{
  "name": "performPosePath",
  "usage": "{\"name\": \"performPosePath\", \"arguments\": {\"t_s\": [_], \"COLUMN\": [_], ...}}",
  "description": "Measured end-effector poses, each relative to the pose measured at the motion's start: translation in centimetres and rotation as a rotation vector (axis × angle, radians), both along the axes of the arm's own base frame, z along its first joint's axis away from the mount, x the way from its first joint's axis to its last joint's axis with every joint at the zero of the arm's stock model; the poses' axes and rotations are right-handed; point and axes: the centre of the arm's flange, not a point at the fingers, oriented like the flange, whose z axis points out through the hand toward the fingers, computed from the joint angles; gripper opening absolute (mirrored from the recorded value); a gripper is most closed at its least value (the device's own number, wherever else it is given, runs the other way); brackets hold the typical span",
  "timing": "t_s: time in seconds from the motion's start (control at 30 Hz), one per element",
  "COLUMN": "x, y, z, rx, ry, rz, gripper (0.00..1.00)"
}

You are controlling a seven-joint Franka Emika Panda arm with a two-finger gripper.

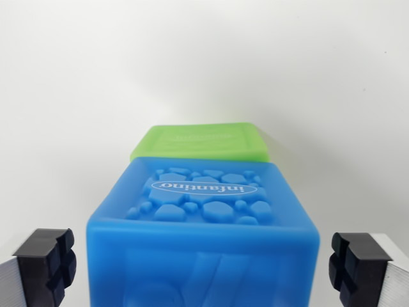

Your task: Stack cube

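Our gripper point(203, 265) was spread wide, its two black fingertips point(46, 263) standing off either flank of the blue cube point(203, 236) with white table showing in both gaps, so nothing was held. We had the cube sitting square between the pads, nearer neither side by much (its lower half ran off the bottom edge, so we couldn't see what it rested on). Just beyond it, touching or nearly so, lay the green cube point(199, 142), its top higher in our wrist view and set a little toward the wrist view's left. The risk, as we judged it: the blue cube looked soft and squashy, so a hard squeeze could bulge it and let it pop free. Closing off-centre could also twist it and nudge the green one.
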Motion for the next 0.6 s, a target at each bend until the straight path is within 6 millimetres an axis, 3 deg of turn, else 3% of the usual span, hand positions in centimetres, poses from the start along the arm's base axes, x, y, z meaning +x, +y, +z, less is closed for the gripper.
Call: {"name": "performPosePath", "arguments": {"t_s": [0.6], "x": [0.0], "y": [0.1], "z": [4.6], "rx": [0.002], "ry": [-0.004], "rz": [0.003], "gripper": [1.00]}}
